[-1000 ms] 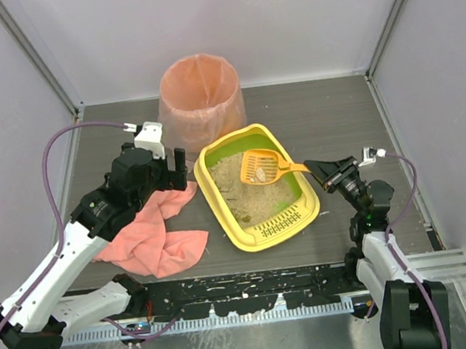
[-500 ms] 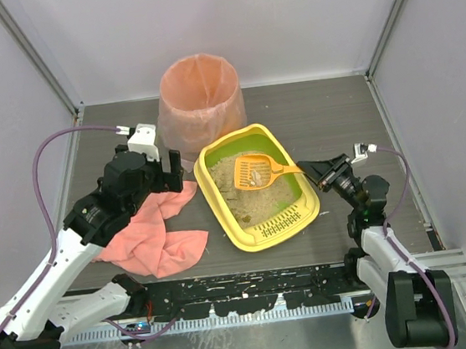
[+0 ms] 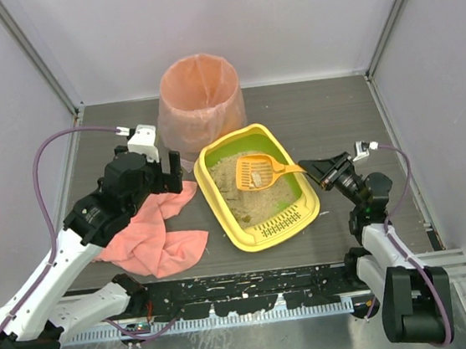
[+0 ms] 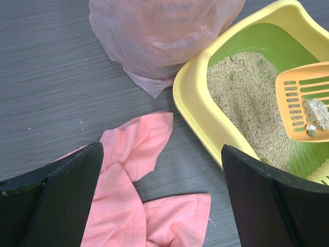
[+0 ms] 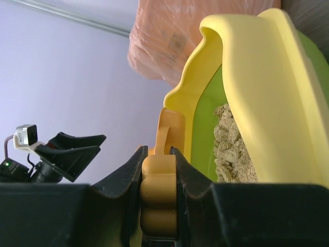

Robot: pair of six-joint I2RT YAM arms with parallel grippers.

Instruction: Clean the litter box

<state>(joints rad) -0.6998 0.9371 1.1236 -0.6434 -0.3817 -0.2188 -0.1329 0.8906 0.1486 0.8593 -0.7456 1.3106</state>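
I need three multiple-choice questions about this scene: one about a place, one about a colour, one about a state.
1. Where does the pink cloth lie? A. on the table, on the left arm's side of the litter box B. inside the litter box C. on the right arm's side
2. What colour is the scoop? A. blue B. orange C. white
3. How is the right claw? A. open and empty B. shut on the scoop's handle C. out of view
Answers: 1 A, the top view shows it beside the box; 2 B, top and left wrist views agree; 3 B, its fingers press the handle.
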